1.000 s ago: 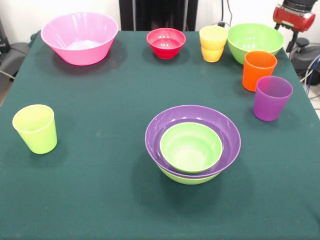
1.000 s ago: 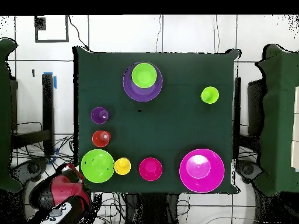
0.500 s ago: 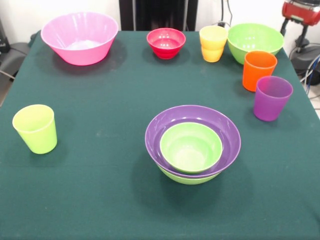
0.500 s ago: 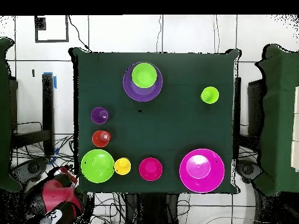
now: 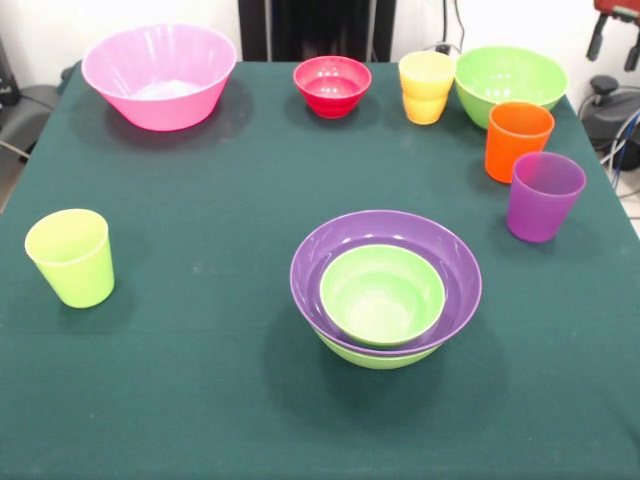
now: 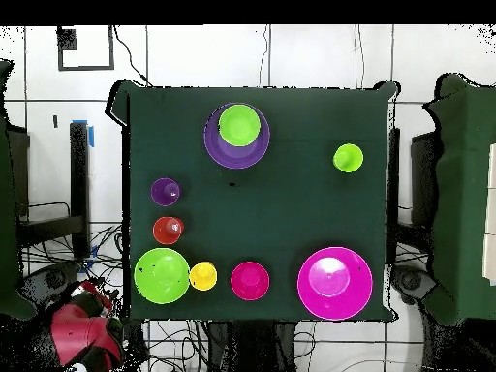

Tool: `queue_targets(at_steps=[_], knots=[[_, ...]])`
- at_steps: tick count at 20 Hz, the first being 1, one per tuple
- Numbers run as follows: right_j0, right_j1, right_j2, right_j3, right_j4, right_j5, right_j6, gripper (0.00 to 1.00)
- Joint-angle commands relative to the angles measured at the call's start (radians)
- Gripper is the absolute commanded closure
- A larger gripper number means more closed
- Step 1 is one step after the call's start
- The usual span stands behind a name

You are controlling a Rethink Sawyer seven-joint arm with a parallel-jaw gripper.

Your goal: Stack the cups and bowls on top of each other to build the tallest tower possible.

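The tower [image 5: 385, 290] stands mid-counter: a green bowl nested in the purple bowl, nested on another green bowl. The pink bowl [image 5: 160, 75] sits apart at a far corner. The hand [image 5: 615, 25] hangs off the counter [image 5: 200, 380]; its grip is open.

Little of the robot shows. In the front view the arm [image 5: 618, 6] appears as a glossy red housing with a rounded lower edge, and two short black prongs hang from its underside, one at each side; they are the gripper's fingers. In the overhead view the arm [image 6: 82, 334] is a bulky, rounded red shell with black sections at its joints and a small pale patch near its lower end. The gripper is open.
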Motion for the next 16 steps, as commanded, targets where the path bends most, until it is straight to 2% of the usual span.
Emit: queue_targets(at_steps=[1,6,16], knots=[[-0.029,-0.049,0.021,-0.039,0.019,0.186,0.135,0.00],[-0.079,-0.085,0.015,-0.035,-0.022,0.227,0.087,0.00],[-0.232,-0.103,0.085,0.030,-0.113,0.148,0.003,0.00]])
